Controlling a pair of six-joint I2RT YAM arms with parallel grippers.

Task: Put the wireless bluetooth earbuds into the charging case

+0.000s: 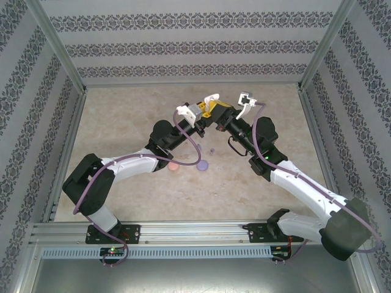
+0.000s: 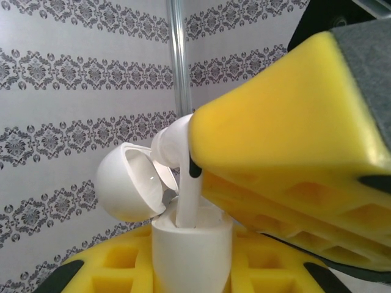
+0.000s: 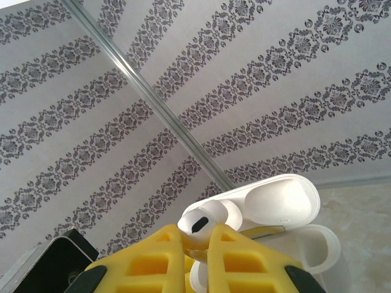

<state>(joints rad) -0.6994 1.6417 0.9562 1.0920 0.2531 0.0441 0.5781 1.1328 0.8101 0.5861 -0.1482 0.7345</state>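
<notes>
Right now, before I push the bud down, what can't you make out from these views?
- Left wrist: stem tip of the white earbud, hidden inside the case; depth unknown.
- Left wrist: the rest of the case's opening, behind the right claw's fingers.
- Right wrist: the case body, partly covered by those fingers and cut by the bottom edge.
- Top external: the purple speck on the table, too small to identify.

You've got the white charging case (image 2: 190, 250) upright and raised off the bench (image 1: 122, 122), its rounded lid (image 2: 125, 183) hinged wide open. A white earbud (image 2: 188, 201) stands stem-down in the case mouth, its head above the rim. Down on the bench a pink case (image 1: 174, 165) and a purple case (image 1: 202, 165) lie flat side by side, with a tiny purple bud (image 1: 211, 150) just beyond the purple one.
</notes>
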